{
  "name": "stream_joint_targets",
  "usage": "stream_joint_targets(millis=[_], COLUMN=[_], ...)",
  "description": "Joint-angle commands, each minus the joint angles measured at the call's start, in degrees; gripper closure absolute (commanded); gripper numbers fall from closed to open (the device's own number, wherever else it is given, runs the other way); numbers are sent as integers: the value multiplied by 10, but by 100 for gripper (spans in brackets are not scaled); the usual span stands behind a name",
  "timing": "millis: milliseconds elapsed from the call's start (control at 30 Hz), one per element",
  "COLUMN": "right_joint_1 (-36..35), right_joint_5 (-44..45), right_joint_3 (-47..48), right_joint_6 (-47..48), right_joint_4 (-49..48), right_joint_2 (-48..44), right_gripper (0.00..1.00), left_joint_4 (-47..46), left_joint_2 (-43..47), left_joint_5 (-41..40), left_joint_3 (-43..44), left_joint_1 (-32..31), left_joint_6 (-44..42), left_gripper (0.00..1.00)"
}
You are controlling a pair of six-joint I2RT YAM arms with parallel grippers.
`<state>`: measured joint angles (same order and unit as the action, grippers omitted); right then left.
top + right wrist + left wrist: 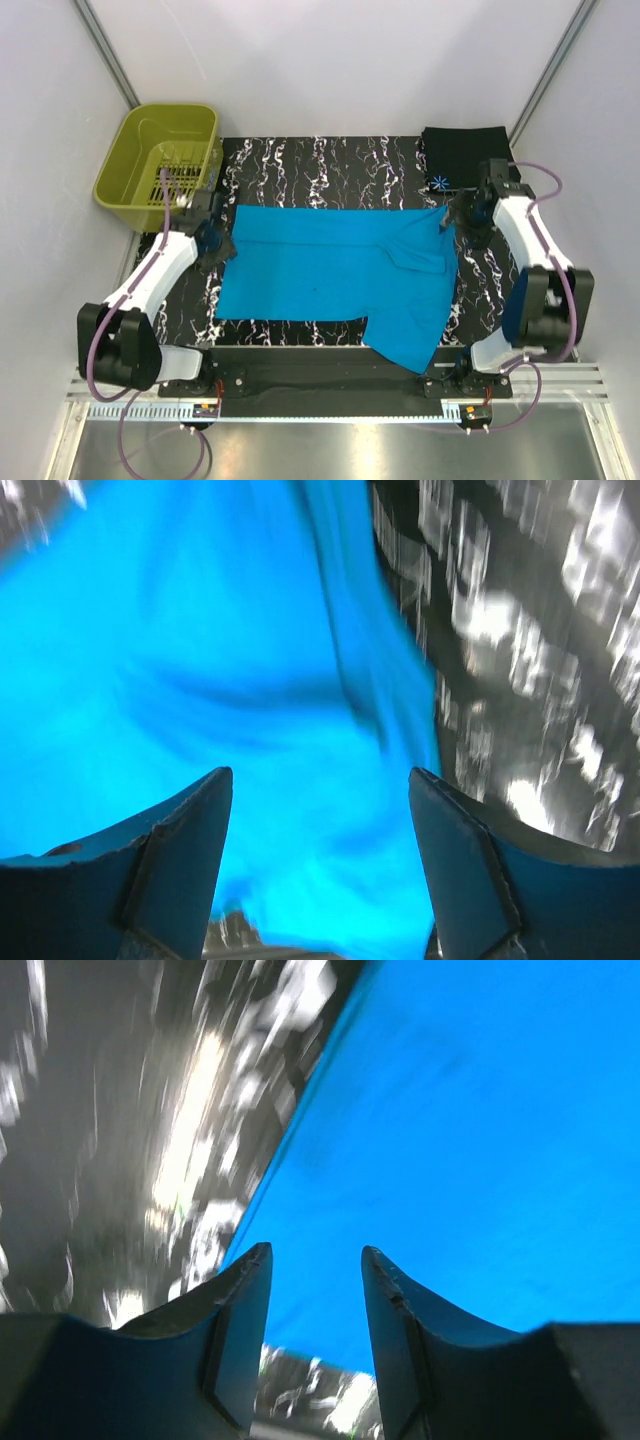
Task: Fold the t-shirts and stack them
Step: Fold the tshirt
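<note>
On the black marbled mat [300,160] you have the turquoise t-shirt [320,265] spread flat across the middle, long side running left to right. Its right part is rumpled, with a raised crease near the far right corner and a flap reaching down past the mat's near edge. Black t-shirt [462,152] lies folded at the far right corner of the mat, just beyond the blue cloth, with the starburst mark [438,183] showing at its near left corner. Olive basket [118,160] stands off the far left corner. Left gripper [214,246] sits at the shirt's left edge, close to its far left corner. From its wrist camera the left gripper [316,1252] shows jaws parted, blue cloth visible through the gap, the hem running diagonally ahead, nothing pinched. Right gripper [462,213] sits at the shirt's far right corner. From its wrist camera the right gripper [320,772] shows jaws spread wide over creased blue cloth, marbled mat to the right, nothing held. Both wrist views are blurred, so you cannot tell whether the fingertips touch the cloth
</note>
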<state>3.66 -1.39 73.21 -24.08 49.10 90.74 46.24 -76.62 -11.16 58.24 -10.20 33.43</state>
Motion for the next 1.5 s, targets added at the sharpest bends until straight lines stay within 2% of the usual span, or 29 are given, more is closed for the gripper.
stream_joint_targets(millis=[0, 133, 267, 467, 633, 833, 900, 1033, 1133, 1200, 1233, 1267, 1333, 1467], right_joint_1=[-18, -66, -96, -117, -117, -117, -117, -117, -117, -117, -117, -117, -117, -117], right_joint_5=[-78, -87, -104, -91, -87, -71, -75, -56, -27, -20, -19, -16, -14, -25], right_joint_3=[-97, -185, -268, -299, -297, -274, -248, -185, -133, -86, -69, -33, 4, 98], right_joint_6=[-21, -54, -114, -181, -165, -135, -122, -104, -89, -75, -69, -62, -56, -58], right_joint_4=[59, 80, 113, 131, 115, 51, 23, -3, -30, -44, -47, -51, -55, -81], right_joint_2=[-94, -173, -225, -324, -306, -269, -247, -175, -115, -59, -40, -1, 35, 131], right_gripper=[22, 24, 28, 31, 31, 33, 34, 37, 51, 57, 67, 71, 78, 91], left_joint_4=[42, 57, 58, 54, 16, 22, 45, 87, 55, 22, -2, -15, -41, -62], left_joint_2=[42, 92, 114, 111, 99, 91, 114, 188, 165, 127, 88, 64, -17, -165], left_joint_5=[33, 6, 17, 47, 58, 72, 80, 40, 31, 34, 19, 16, 2, -27], left_joint_3=[-87, -137, -180, -239, -264, -253, -232, -194, -145, -98, -78, -38, 10, 166], left_joint_1=[15, 36, 69, 91, 93, 93, 92, 81, 57, 41, 17, 5, -22, -43], left_joint_6=[87, 140, 171, 208, 212, 190, 184, 177, 151, 134, 123, 114, 92, 57], left_gripper=[55, 55, 51, 51, 54, 58, 61, 61, 62, 63, 64, 64, 64, 66])
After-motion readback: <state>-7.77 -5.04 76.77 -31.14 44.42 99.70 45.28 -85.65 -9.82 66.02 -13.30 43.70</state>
